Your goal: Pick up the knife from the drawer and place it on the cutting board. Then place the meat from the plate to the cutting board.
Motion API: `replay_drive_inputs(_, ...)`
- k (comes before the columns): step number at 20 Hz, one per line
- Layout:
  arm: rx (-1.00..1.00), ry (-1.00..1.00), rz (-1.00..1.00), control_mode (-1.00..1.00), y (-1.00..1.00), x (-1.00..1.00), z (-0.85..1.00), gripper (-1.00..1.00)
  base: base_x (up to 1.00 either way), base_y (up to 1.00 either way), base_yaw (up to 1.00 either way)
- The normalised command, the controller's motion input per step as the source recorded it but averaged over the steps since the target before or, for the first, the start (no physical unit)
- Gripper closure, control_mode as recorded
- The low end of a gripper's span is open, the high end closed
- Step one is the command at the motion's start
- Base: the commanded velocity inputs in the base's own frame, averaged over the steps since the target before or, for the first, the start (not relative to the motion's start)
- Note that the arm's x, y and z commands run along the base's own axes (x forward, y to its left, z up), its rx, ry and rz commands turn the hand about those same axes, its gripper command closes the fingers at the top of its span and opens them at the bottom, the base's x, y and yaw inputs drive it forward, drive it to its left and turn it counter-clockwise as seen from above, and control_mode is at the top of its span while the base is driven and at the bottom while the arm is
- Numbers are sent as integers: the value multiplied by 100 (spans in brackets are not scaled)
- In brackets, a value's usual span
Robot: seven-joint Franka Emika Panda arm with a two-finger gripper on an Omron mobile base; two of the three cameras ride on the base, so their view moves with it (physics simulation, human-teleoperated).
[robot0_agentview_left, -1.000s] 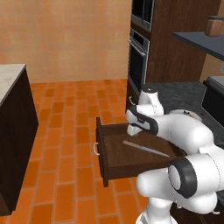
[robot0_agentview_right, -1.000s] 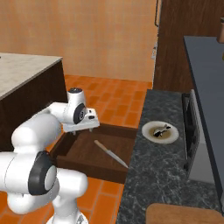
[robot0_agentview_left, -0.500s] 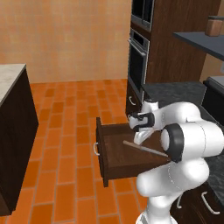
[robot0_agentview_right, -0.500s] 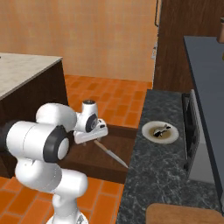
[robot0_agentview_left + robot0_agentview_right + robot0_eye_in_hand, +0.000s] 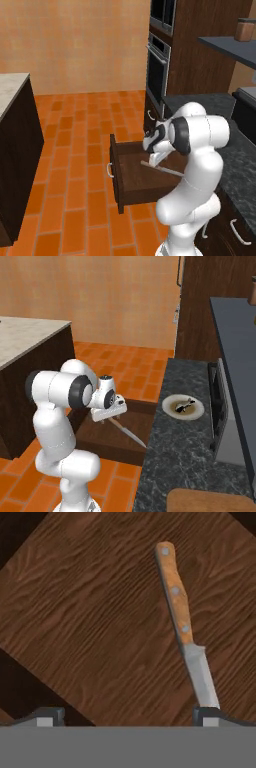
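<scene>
Pincer (image 5: 128, 716) fingers apart, low over open drawer (image 5: 95, 617). Knife (image 5: 184, 622) lies flat on drawer floor, right of frame, blade passing out of view behind right finger. Meat (image 5: 184, 405) on plate (image 5: 171, 411), right-centre.

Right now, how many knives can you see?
1. The knife lies flat on the floor of the open drawer, just below the pincer. More could be hidden under the arm.
</scene>
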Motion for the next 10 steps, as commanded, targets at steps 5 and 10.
replay_drive_inputs(5,-2,1,0,-100,-14,64,-50,-100,0,0,0)
replay_drive_inputs(10,0,6,0,-100,-8,65,-40,-100,0,0,0)
